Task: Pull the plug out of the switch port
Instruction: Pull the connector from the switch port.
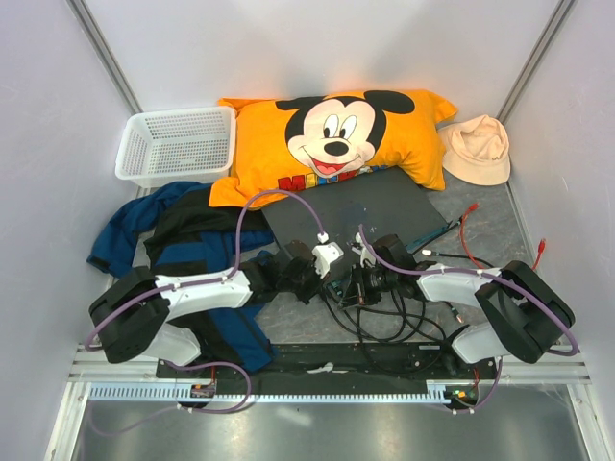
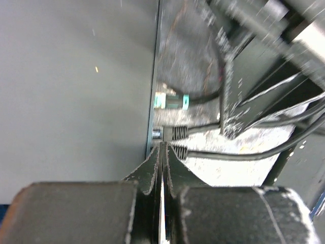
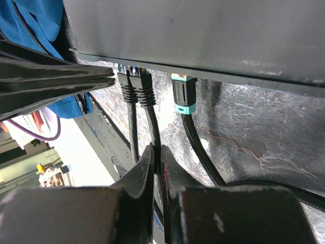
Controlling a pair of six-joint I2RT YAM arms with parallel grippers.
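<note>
Step in hand: the grip is made, the pull is not yet done.

- Right end effector (image 3: 157, 155): fingers nearly pressed together. They appear to pinch the black cable (image 3: 152, 124) a short way behind its black plug (image 3: 144, 90).
- That plug is straight ahead of the right fingertips and still seated in the switch (image 3: 203, 30). The switch's socket edge runs across just beyond the plug.
- A second black plug (image 3: 125, 82) touches it on the left of the fingertips. A teal-banded plug (image 3: 183, 95) sits just to the right. Both are also still plugged in.
- Left end effector (image 2: 162, 148): fingers pressed together, holding nothing. The tips sit at the switch edge right beside the black plugs, which looks like bracing the box. Actual contact is hard to confirm through the blur.
- The switch lies flat on the table (image 3: 264, 132), directly ahead of both end effectors.

Next move, as a judgement:
- The right arm draws straight back, away from the socket edge and in line with the plug.
- The left arm keeps the switch from sliding along with it.

Risks:
- The grip is on the cable, not the plug body, so it may slip.
- A latch tab may hold the plug in; I cannot tell whether the tab is pressed.
</note>
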